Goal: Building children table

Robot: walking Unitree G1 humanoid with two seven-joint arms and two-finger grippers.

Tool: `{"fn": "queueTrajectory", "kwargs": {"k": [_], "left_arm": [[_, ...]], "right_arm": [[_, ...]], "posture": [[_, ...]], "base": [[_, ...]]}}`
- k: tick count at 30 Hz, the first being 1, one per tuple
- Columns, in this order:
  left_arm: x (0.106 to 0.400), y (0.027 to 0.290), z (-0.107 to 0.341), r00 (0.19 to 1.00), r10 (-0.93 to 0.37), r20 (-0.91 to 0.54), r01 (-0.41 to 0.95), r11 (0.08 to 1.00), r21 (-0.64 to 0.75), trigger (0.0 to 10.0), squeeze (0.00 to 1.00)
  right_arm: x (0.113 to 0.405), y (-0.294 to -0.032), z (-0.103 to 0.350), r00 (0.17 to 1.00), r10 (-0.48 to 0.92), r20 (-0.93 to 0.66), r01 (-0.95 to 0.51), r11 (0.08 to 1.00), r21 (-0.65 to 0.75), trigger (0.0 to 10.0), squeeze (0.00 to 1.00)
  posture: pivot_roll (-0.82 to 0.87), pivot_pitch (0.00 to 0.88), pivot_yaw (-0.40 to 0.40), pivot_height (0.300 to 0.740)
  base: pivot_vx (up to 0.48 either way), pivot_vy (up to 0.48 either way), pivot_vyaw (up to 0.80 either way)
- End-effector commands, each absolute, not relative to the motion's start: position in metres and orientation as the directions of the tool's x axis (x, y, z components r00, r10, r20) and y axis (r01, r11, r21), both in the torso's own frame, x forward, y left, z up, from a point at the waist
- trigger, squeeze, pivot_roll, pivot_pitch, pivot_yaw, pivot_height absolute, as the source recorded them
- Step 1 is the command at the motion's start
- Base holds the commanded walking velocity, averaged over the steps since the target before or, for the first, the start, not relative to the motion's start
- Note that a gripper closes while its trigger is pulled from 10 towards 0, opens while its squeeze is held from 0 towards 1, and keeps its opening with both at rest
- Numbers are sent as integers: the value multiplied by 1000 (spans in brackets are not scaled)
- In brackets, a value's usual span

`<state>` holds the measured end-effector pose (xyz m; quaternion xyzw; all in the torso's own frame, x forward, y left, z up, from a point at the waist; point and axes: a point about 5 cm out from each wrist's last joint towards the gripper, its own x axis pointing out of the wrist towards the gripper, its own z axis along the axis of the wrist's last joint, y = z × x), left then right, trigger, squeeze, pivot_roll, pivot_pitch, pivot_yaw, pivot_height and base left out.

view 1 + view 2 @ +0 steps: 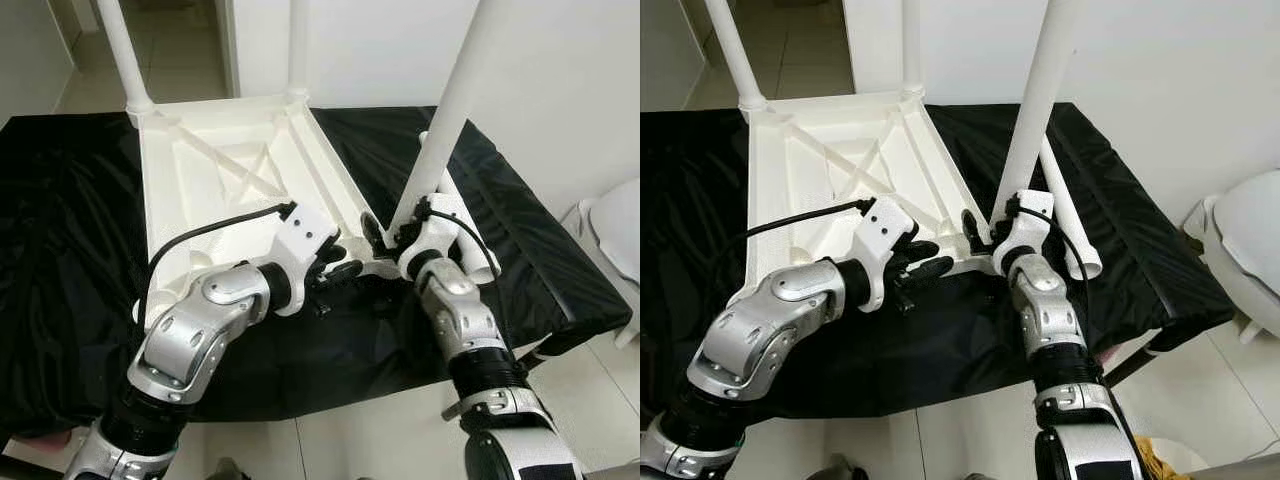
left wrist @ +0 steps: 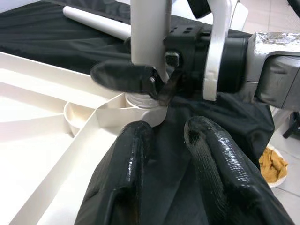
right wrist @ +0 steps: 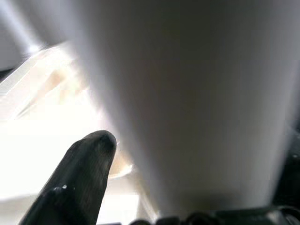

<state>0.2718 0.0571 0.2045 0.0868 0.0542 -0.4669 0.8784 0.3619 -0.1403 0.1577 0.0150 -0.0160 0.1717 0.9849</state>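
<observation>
Right claw (image 1: 392, 238) open around white leg (image 1: 445, 120), upright at near corner of upturned tabletop (image 1: 215, 170). Left claw (image 1: 338, 268) just beside that corner, fingers narrowly parted, holding nothing.

table legs (image 1: 455, 110) cut off at top; right wrist view blurred

Even, bright indoor light — head views sharp, right wrist view blurred, overexposed.
</observation>
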Motion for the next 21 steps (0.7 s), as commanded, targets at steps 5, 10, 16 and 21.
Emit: {"fn": "queueTrajectory", "kwargs": {"k": [5, 10, 16, 21], "left_arm": [[273, 56, 204, 558, -809, -184, 830, 544, 124, 10000, 0], [272, 55, 204, 553, -812, -184, 833, 539, 125, 10000, 0], [271, 55, 205, 550, -814, -185, 835, 536, 126, 10000, 0], [270, 56, 204, 550, -813, -190, 835, 536, 124, 10000, 0]], "right_arm": [[365, -150, 158, 897, 441, 38, -442, 897, 5, 10000, 0], [369, -162, 156, 848, 529, 4, -529, 848, -45, 10000, 0], [372, -169, 155, 826, 563, -21, -563, 825, -58, 10000, 0], [376, -174, 155, 821, 569, -45, -571, 817, -79, 10000, 0]], "posture": [[-20, 0, -59, 740], [-19, 0, -56, 740], [-15, 0, -53, 740], [-8, 0, -51, 740]], "base": [[0, 0, 0], [0, 0, 0], [0, 0, 0], [0, 0, 0]]}}
